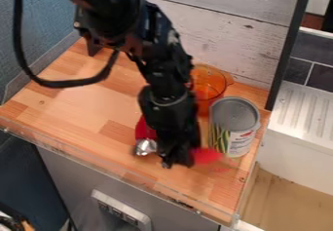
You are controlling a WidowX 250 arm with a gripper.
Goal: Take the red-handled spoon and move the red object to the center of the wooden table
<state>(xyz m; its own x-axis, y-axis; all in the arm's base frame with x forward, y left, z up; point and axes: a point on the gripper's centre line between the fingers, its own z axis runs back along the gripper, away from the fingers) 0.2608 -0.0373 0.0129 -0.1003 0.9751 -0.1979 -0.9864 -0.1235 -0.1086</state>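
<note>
The gripper [175, 161] hangs low over the front right part of the wooden table [98, 103]. Just left of it lies a shiny silver piece [145, 147], perhaps the spoon's bowl. A dark red part [141, 128] shows directly behind the silver piece, partly covered by the arm. On the gripper's right, a bright red piece [207, 155] sticks out, its left end hidden by the gripper. Whether these red parts belong to one spoon or to separate objects, I cannot tell.
A metal can [235, 127] with a label stands close at the right, behind the bright red piece. Behind the arm is a transparent orange cup [208, 85]. A clear rim [117, 163] runs along the front edge, and a plank wall [221, 25] rises at the back.
</note>
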